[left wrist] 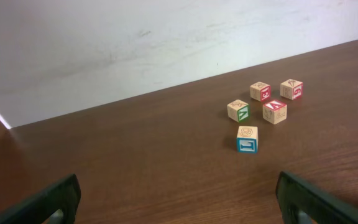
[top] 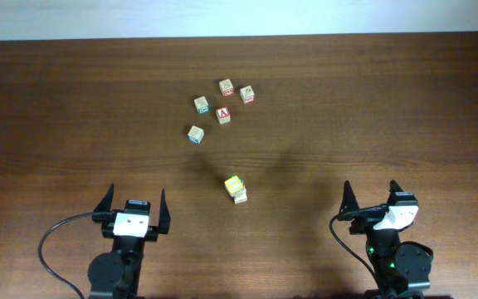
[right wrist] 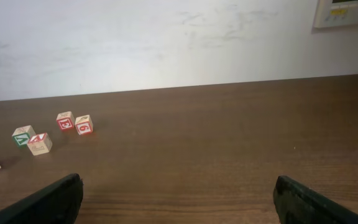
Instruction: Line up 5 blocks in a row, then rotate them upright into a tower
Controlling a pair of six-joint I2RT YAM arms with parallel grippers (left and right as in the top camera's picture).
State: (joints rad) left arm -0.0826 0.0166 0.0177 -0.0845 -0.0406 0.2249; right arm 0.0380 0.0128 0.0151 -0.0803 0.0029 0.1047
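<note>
Wooden blocks [top: 212,110] sit in a loose cluster at the far middle of the table [top: 388,100], with two more stacked nearer us, a yellow-green block [top: 233,183] on top. We hold our left gripper [top: 133,209] and right gripper [top: 373,199] wide open, empty, well apart from the cubes. We judge no rotation is under way and cannot tell whether any is done.

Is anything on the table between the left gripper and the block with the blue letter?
No. Overhead, only bare table lies between the left gripper and the blue-letter block.
</note>
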